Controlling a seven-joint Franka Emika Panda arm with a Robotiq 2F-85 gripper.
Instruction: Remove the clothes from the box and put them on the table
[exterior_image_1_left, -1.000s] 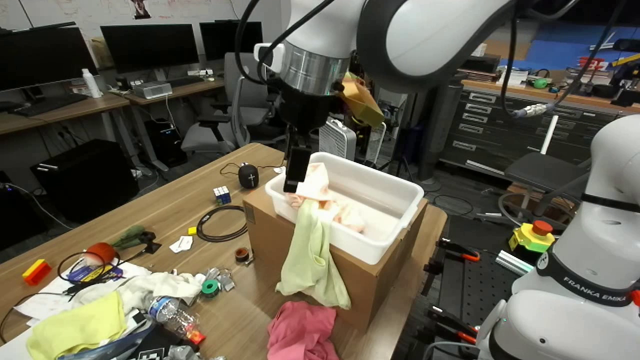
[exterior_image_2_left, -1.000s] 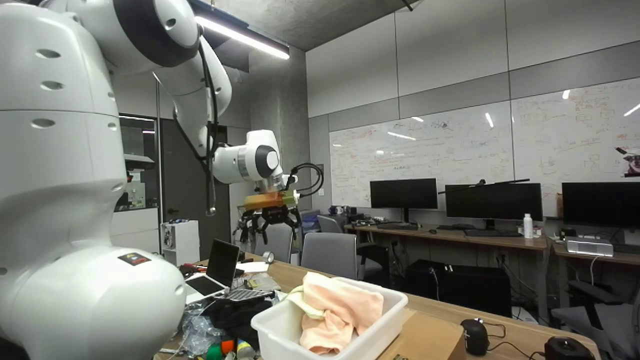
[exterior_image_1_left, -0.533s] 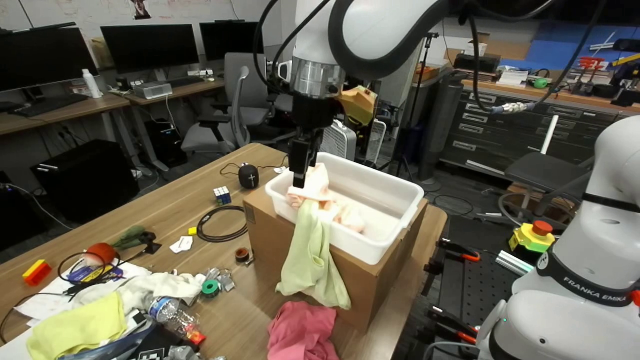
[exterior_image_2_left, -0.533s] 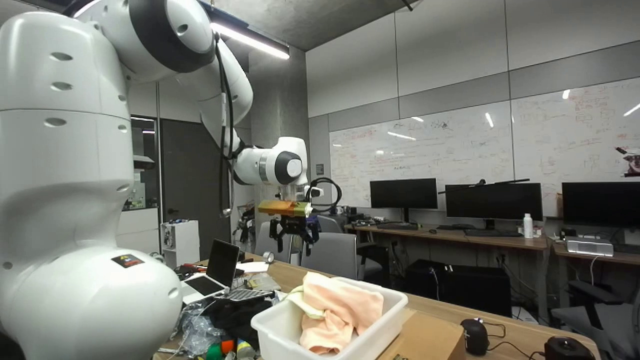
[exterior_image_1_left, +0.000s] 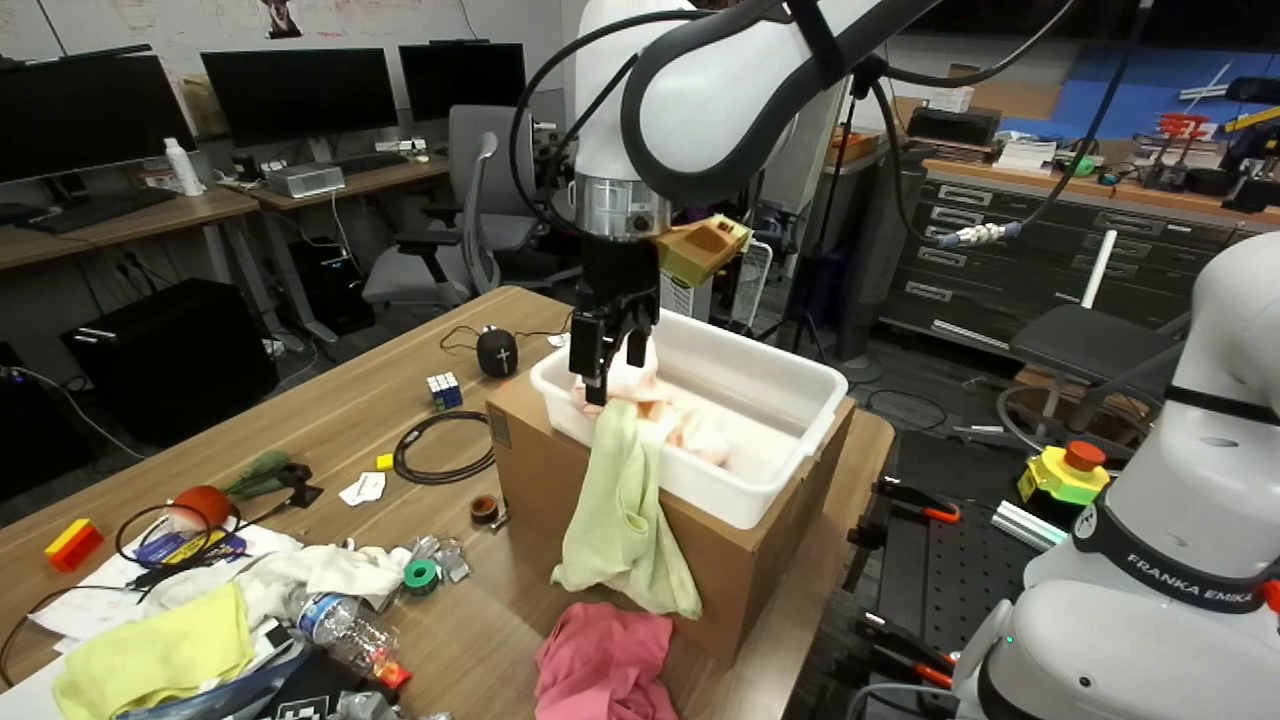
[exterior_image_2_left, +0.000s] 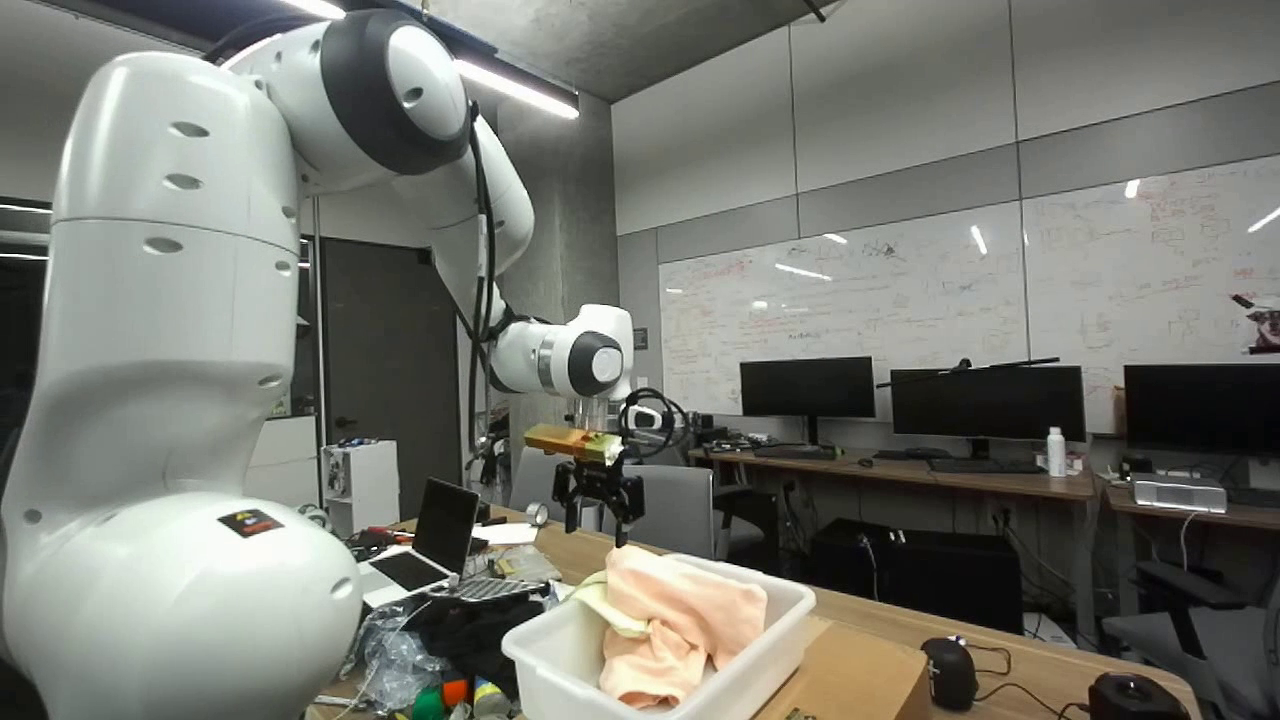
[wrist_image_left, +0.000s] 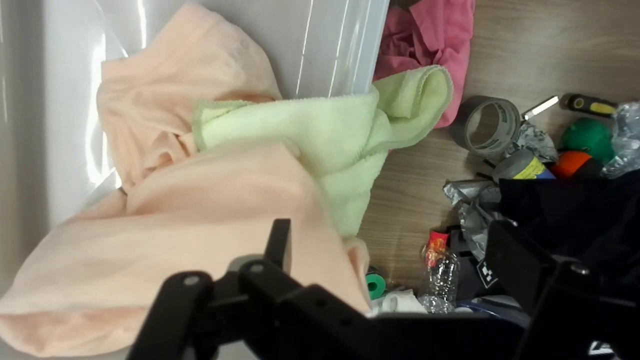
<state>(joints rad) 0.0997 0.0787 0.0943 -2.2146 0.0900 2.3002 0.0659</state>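
The white plastic box (exterior_image_1_left: 800, 475) holds a crumpled peach cloth (exterior_image_2_left: 690, 600), which also shows in the wrist view (wrist_image_left: 200, 215). A pale green cloth (exterior_image_1_left: 625, 520) hangs over the box's rim, with one end inside by the peach cloth; it shows too in the wrist view (wrist_image_left: 320, 125). A pink cloth (exterior_image_1_left: 605, 660) lies on the table (exterior_image_1_left: 470, 610) below. My gripper (exterior_image_1_left: 616, 372) is open and empty, pointing down. In an exterior view the gripper (exterior_image_2_left: 597, 532) is above and beside the box's edge. In the wrist view one finger overlaps the peach cloth.
The white box stands on a cardboard box (exterior_image_1_left: 690, 560). A yellow cloth (exterior_image_1_left: 155, 645), a plastic bottle (exterior_image_1_left: 345, 630), tape and cables clutter the table. A black speaker (exterior_image_1_left: 497, 352) and a puzzle cube (exterior_image_1_left: 444, 390) stand near the box. An open laptop (exterior_image_2_left: 445, 530) is behind it.
My gripper has moved down toward the box's rim and, in an exterior view, to the right. It stays open. The cloths and the box have not moved.
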